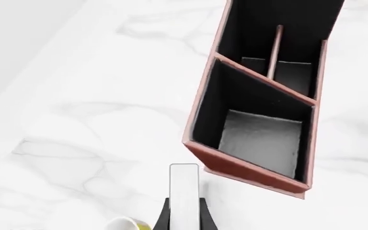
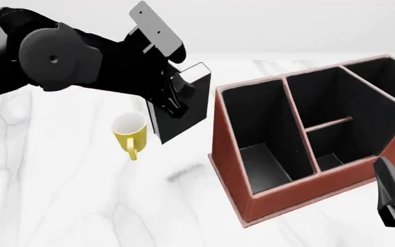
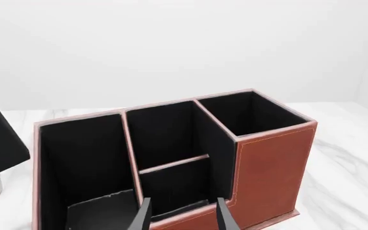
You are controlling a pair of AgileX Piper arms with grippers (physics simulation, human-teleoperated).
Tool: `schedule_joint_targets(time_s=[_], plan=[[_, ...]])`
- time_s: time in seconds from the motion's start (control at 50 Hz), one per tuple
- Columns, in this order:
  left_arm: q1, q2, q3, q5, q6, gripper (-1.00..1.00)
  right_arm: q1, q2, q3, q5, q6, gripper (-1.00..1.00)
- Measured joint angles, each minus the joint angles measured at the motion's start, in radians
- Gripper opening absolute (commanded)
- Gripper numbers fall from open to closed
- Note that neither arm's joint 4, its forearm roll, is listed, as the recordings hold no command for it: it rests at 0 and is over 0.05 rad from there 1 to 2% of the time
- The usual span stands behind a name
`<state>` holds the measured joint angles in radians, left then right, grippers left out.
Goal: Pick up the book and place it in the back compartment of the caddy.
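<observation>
My left gripper (image 2: 177,105) clamped the book (image 2: 183,110), lifted beside the mug (image 2: 130,131); caddy's (image 2: 280,198) back compartment (image 2: 331,110) unfilled; right gripper (image 3: 182,218) apart, idle.

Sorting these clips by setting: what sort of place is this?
Likely a simulated desk or tabletop, not a real room: a white marble-look table, a leather-look caddy like a desk organiser, a yellow mug, and blank pale walls behind.

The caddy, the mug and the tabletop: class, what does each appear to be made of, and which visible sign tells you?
The caddy looks like reddish-brown leather or imitation, with paler stitched-looking edges and a matte black lining. The mug seems glazed ceramic: smooth yellow outside, white inside. The tabletop looks like polished white marble with grey veins. All are renders, so these are appearances only.
</observation>
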<state>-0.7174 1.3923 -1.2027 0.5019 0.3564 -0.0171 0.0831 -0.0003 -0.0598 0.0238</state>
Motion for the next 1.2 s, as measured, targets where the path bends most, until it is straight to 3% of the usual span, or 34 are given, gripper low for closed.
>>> schedule_joint_targets(time_s=[0.3,0.64,0.96,1.2], plan=[[-0.009,-0.072,-0.136,0.147,0.009,-1.0,-0.001,-0.004,0.0,0.004,0.001,1.0],[-0.098,-0.1,-0.265,0.229,-0.005,-1.0,0.0,-0.009,0.0,0.008,0.0,1.0],[-0.208,-0.026,-0.45,0.297,0.016,-1.0,0.002,-0.007,0.0,0.006,-0.001,1.0],[-0.288,0.09,-0.535,0.251,0.023,-1.0,0.002,-0.006,0.0,0.005,-0.001,1.0]])
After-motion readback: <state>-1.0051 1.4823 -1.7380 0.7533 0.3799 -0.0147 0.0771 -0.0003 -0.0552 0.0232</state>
